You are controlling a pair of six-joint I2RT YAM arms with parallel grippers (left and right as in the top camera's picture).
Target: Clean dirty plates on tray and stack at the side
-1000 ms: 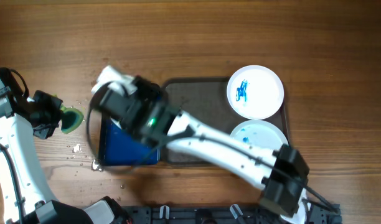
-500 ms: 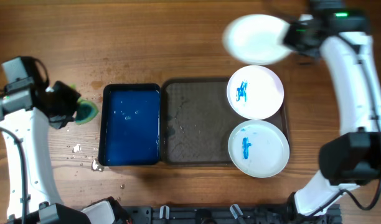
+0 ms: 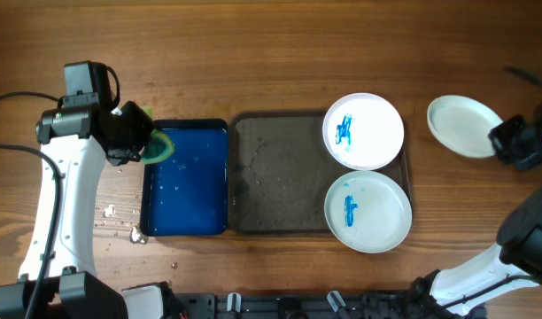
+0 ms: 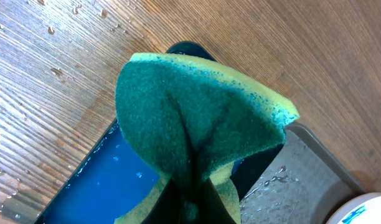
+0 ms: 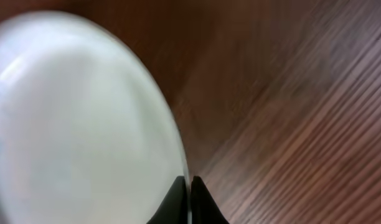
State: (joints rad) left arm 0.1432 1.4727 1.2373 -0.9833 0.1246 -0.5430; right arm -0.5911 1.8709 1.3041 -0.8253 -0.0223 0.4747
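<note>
Wood table (image 3: 271, 53) wet | left tool (image 3: 140, 143) pinches sponge (image 4: 203, 112) | right tool (image 5: 187, 194) pinches plate (image 3: 461, 124)

A brown wooden tabletop (image 3: 253, 53) with fine grain fills the view under even, soft light. A black rail (image 3: 289, 306) runs along its lower edge; beyond the rail's left end, water droplets (image 3: 112, 213) speckle the wood.

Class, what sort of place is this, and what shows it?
Probably a robotics lab bench for dish-cleaning trials: white robot arms at a wooden table, a green sponge over a wet deep-blue tray, round white plates smeared blue on a dark rectangular tray.
</note>
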